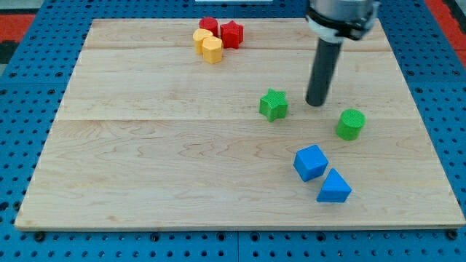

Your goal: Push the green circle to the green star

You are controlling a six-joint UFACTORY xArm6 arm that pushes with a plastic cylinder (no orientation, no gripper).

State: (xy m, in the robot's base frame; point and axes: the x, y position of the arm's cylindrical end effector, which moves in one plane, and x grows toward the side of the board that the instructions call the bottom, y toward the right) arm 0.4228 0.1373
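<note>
Wooden table: my tip sits between green star block and green cylinder circle block, no gripper; next, get round to the circle's right.

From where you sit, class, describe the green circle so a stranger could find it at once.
Start at the wooden board and look to the view's right half, below my tip. The green circle sits just to the lower right of the tip. Unlike the green star on the tip's left, it is a round ribbed cylinder.
</note>
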